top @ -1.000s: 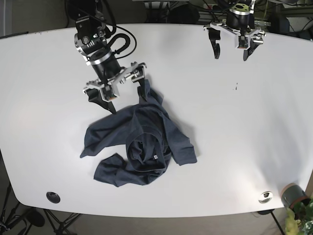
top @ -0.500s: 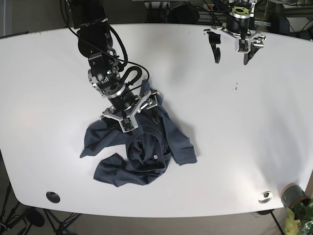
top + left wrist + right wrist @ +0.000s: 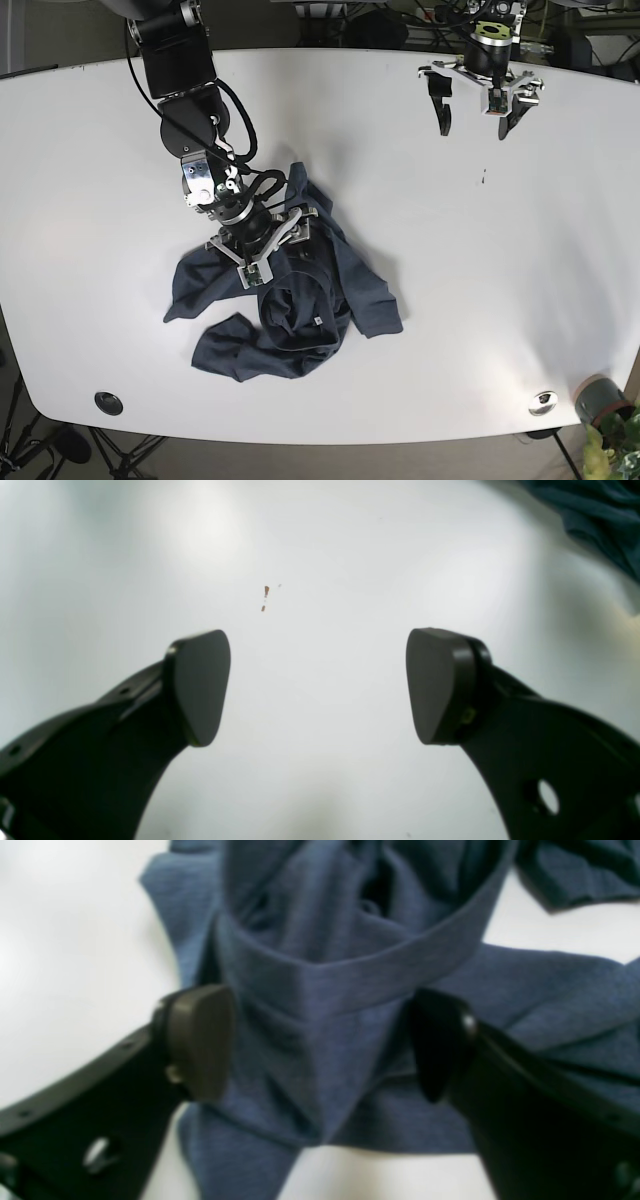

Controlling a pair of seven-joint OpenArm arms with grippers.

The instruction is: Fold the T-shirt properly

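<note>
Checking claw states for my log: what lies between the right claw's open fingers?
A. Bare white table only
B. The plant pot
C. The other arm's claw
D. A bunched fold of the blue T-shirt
D: in the right wrist view, the right claw straddles a raised fold of the T-shirt, jaws apart on either side of it.

We note the T-shirt [image 3: 330, 990] is a soft knit cloth, navy blue, matt, with a fine heathered weave and a flat hemmed band. The table [image 3: 480, 280] has a smooth white surface with a faint sheen. Fingers [image 3: 200, 1040] of the right gripper [image 3: 320, 1045] and the left gripper [image 3: 320, 685] look like matt black plastic with smooth pads.
</note>
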